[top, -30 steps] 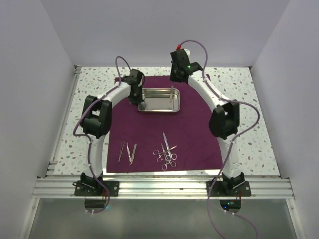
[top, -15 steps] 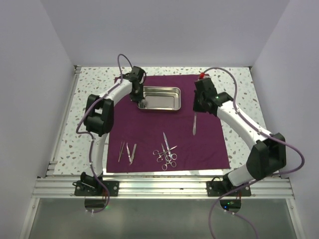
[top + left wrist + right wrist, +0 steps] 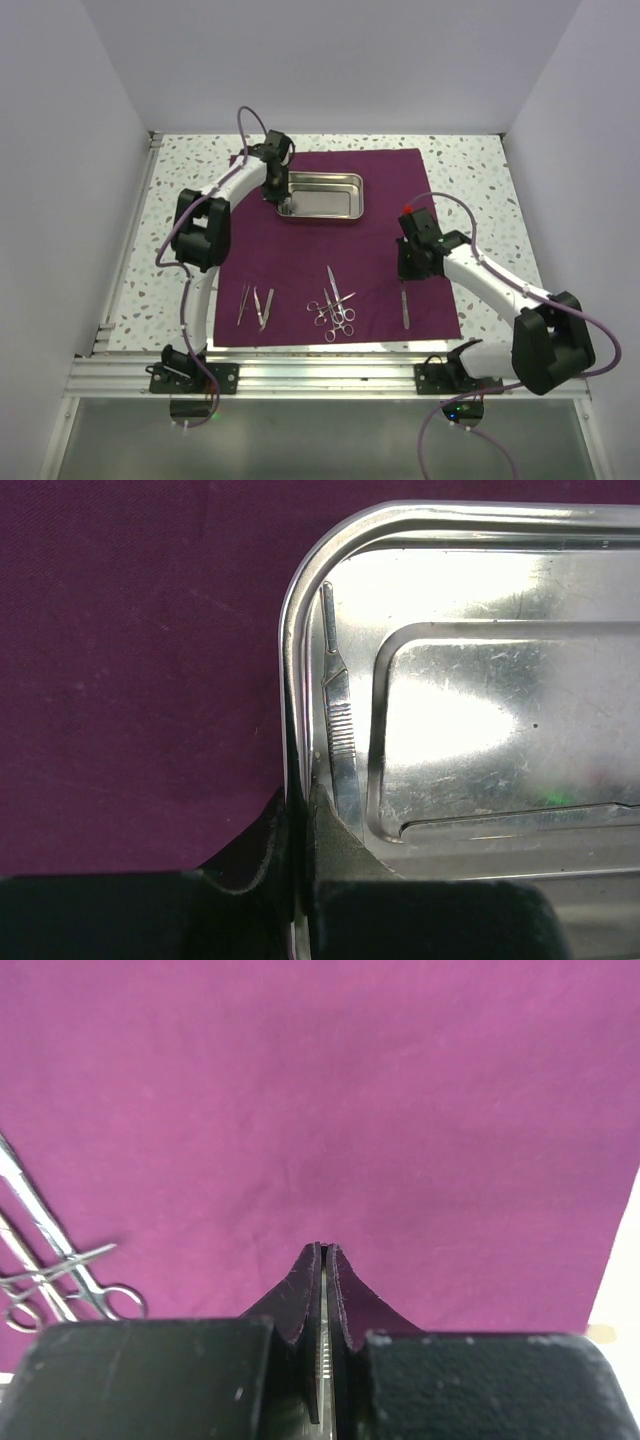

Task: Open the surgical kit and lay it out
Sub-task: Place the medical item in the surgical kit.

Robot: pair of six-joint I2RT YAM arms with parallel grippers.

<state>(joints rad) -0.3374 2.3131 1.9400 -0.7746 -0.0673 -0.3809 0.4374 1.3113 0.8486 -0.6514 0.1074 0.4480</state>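
**Near right corner of the maroon cloth (image 3: 300,255) awaits the slim tool (image 3: 405,310)**

Along the maroon cloth's near edge lie tweezers (image 3: 256,305), then scissors and forceps (image 3: 333,310); right of them the right pincer (image 3: 404,282) is clenched on the slim tool, its long axis near-to-far, tip toward the near right corner; whether it touches the cloth I cannot tell; toward the far edge the left pincer (image 3: 297,815) grasps the steel tray (image 3: 290,630) by its left rim, one handle (image 3: 340,730) lying inside along that wall.
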